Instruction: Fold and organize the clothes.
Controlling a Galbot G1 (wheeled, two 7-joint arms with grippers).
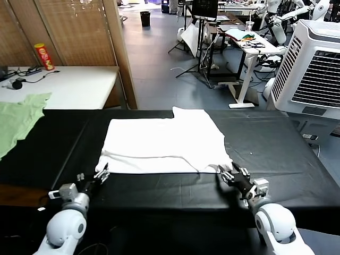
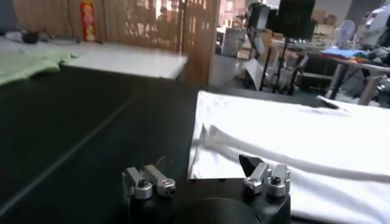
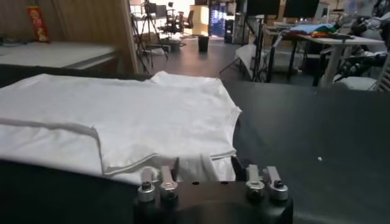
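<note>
The right hand (image 3: 210,180) sits at the near edge of the white T-shirt (image 3: 122,115), its fingers (image 3: 166,176) apart with a fold of cloth between them. The shirt lies on the black surface (image 3: 304,134).

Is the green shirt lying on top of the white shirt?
No, the green garment lies far off to the left, apart from the white T-shirt.

Bare black table (image 1: 276,143) lies free right of the T-shirt (image 1: 162,143); green garment (image 1: 18,119) crowds the far-left.

White rounded wrist housings, black gripper bodies, silver screw-capped jaws.
</note>
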